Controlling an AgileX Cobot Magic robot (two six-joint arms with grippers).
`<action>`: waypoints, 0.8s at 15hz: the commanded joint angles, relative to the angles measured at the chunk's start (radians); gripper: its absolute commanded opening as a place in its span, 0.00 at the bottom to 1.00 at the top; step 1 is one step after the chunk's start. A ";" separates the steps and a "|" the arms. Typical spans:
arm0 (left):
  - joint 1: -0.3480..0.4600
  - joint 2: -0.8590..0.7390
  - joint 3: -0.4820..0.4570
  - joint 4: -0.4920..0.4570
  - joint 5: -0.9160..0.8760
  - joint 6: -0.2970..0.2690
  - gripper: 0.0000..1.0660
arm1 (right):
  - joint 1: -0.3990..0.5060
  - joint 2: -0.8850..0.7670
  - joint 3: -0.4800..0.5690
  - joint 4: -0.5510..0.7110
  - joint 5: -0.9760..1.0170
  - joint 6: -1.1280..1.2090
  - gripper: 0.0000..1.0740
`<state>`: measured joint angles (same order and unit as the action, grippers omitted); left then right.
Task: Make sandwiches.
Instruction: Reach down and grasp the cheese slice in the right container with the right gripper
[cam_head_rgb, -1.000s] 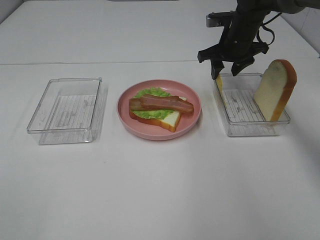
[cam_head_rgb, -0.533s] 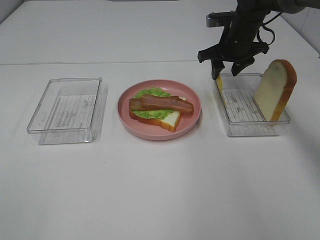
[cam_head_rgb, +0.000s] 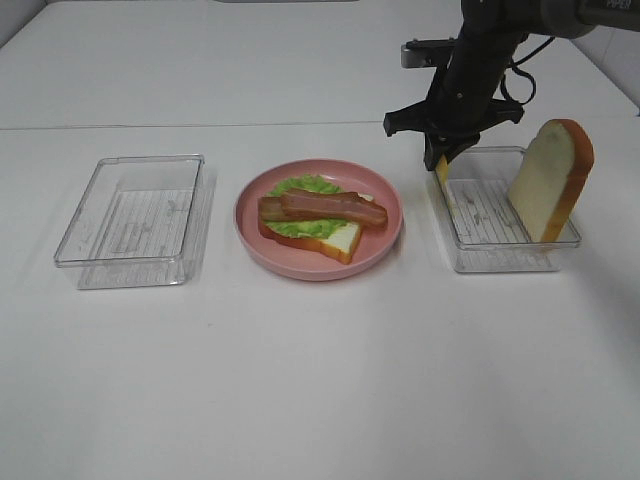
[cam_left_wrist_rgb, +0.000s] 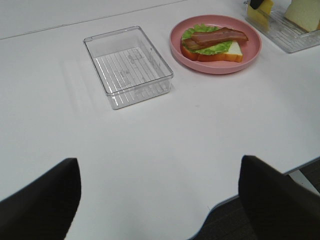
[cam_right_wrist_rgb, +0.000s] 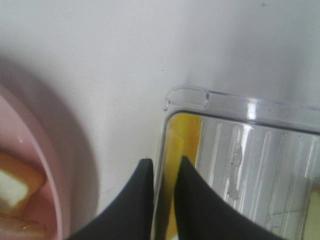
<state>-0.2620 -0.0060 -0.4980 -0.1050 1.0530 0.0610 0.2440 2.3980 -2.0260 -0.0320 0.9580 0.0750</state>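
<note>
Looking like the cheese step: right gripper (cam_head_rgb: 441, 160) is pinched onto the yellow cheese square (cam_right_wrist_rgb: 186, 132) against the tray (cam_head_rgb: 500, 262) wall, so next it needs lifting onto the bacon (cam_head_rgb: 330, 207).

Pink plate (cam_head_rgb: 250, 235) dead centre, holding a white bread slice (cam_head_rgb: 343, 239) with orange-brown crust, green lettuce (cam_head_rgb: 305, 185) and brown bacon strips (cam_head_rgb: 330, 207). At its 9 o'clock there's a clear left tray (cam_head_rgb: 150, 160) with a ribbed-line floor. The right tray (cam_head_rgb: 500, 258) at 3 o'clock looks the same, with a yellow cheese square (cam_head_rgb: 442, 180) and a second slice (cam_head_rgb: 548, 180), white with orange crust. The table (cam_head_rgb: 300, 380) is plain white.
</note>
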 joint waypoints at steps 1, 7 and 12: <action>-0.001 -0.019 0.001 0.000 -0.009 -0.006 0.76 | -0.011 -0.001 -0.004 -0.053 0.007 0.009 0.00; -0.001 -0.019 0.001 0.000 -0.009 -0.006 0.76 | -0.011 -0.017 -0.004 -0.055 0.014 0.009 0.00; -0.001 -0.019 0.001 0.000 -0.009 -0.006 0.76 | -0.011 -0.024 -0.004 -0.041 0.011 0.009 0.00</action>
<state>-0.2620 -0.0060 -0.4980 -0.1050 1.0530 0.0610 0.2440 2.3940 -2.0260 -0.0210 0.9600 0.0940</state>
